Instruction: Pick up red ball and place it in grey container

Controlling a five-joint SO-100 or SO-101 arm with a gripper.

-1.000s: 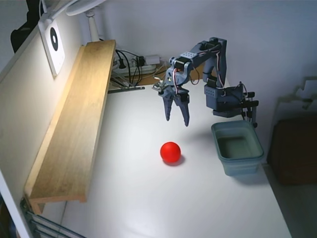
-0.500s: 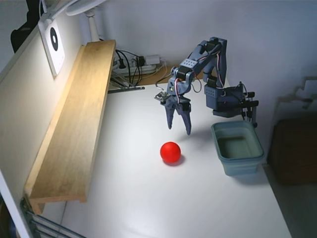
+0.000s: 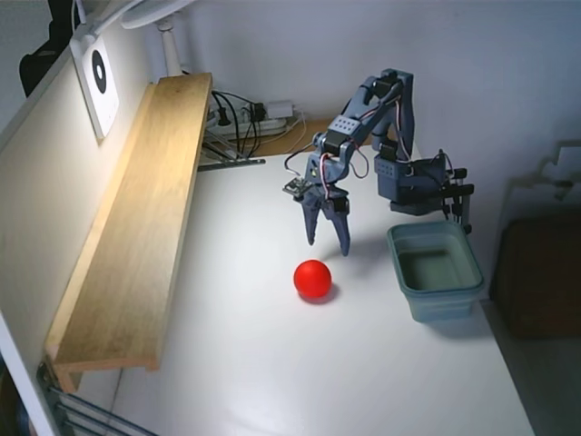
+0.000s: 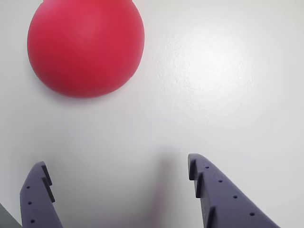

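The red ball (image 3: 312, 279) rests on the white table, near its middle in the fixed view. In the wrist view the red ball (image 4: 85, 45) fills the top left. My gripper (image 3: 328, 244) hangs open just above the table, a short way behind the ball and apart from it. Its two blue fingers point down, and nothing sits between them in the wrist view, where the gripper (image 4: 116, 173) enters from the bottom edge. The grey container (image 3: 435, 270) stands to the right of the ball, with nothing showing inside it.
A long wooden shelf (image 3: 145, 209) runs along the left wall. Cables and a power strip (image 3: 250, 118) lie at the back. The arm's base (image 3: 418, 186) is clamped just behind the container. The table's right edge (image 3: 504, 363) drops off beside the tub.
The gripper has come down and slightly forward toward the ball, staying open. The ball and the container have not moved.
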